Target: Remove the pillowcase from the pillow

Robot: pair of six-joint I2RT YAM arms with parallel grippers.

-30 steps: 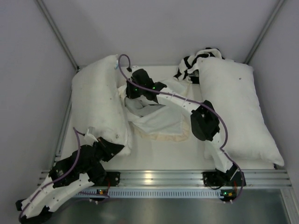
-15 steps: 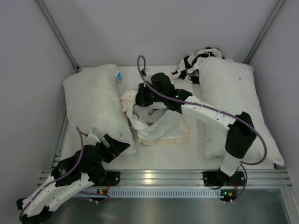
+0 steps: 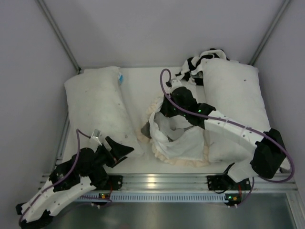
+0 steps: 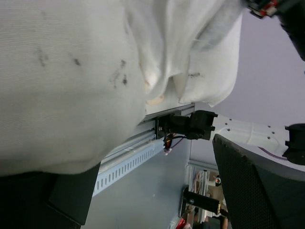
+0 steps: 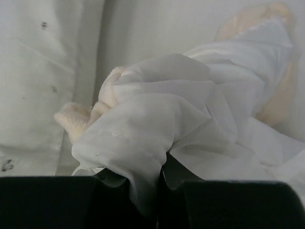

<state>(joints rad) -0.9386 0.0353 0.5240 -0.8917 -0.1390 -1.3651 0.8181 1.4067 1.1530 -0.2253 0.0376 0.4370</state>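
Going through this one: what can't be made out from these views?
Right wrist view: how much of the pillowcase the right gripper pinches; the bunched fabric covers the fingertips.
Top view: most of the patterned cloth, tucked behind the long pillow at its far corner.
Left wrist view: the pillow's outline, cut off at the top and left edges.

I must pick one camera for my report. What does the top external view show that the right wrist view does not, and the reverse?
Only top external: the open left gripper by the pillow, the long white pillow, the patterned cloth. Only right wrist: a close look at the fold pinched in the right gripper. Both: the pillowcase beside the speckled pillow.
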